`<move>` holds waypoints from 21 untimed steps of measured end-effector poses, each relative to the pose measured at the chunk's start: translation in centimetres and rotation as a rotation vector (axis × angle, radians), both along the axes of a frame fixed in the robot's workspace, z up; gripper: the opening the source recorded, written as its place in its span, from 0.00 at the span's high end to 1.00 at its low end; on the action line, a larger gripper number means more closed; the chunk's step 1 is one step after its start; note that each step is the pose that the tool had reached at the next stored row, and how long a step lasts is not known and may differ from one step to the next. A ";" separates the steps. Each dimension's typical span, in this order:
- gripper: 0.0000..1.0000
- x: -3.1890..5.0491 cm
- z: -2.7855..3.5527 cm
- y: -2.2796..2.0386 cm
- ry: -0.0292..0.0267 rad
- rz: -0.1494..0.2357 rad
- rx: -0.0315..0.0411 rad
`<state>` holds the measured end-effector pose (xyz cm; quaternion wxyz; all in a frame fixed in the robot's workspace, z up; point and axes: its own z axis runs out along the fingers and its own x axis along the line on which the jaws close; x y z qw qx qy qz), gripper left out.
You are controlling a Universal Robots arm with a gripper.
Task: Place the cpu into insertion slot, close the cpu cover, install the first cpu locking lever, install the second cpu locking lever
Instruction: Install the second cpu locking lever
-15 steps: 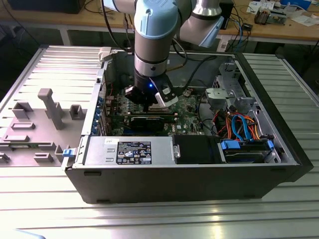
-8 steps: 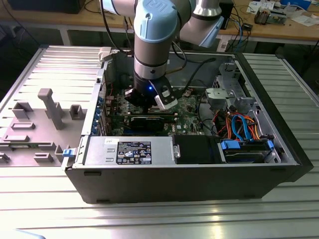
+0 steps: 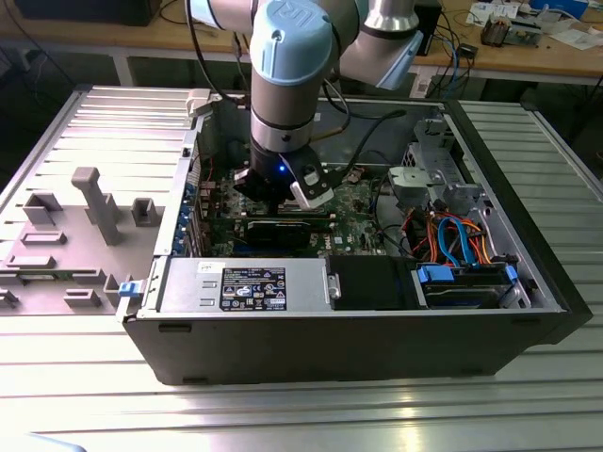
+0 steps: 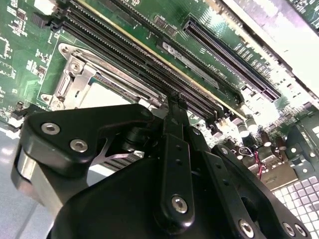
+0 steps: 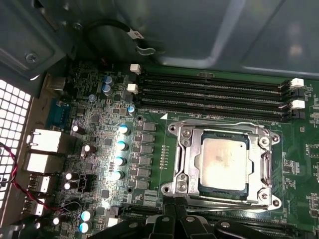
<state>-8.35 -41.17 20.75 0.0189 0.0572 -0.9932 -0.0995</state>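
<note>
While gripper (image 4: 172,102) fingers pressed together beside memory slots (image 5: 214,92), cpu cover (image 5: 224,164) closed over cpu (image 5: 223,160)

Matt silver-grey metal cpu (image 5: 222,163) beneath the shiny bare-metal cpu cover (image 5: 185,155) (its rim catching highlights); glossy green circuit board (image 5: 158,144); matt black gripper (image 4: 175,107) links; ribbed metal surface (image 3: 283,414).

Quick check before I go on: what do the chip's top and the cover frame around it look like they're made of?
The cpu top looks like matte grey metal, with a dull, faintly blotchy sheen under the light. The cpu cover looks like bright stamped steel or similar, with sharp highlights on its edges and screw heads. Both are judged by look alone. The gripper sits at the socket's edge.
</note>
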 end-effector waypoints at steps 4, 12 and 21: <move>0.89 -0.09 -0.28 0.01 -0.0002 0.004 0.0180; 0.89 -0.42 -0.40 0.01 -0.0001 0.005 0.0252; 0.89 -0.43 -0.48 0.01 -0.0001 0.005 0.0486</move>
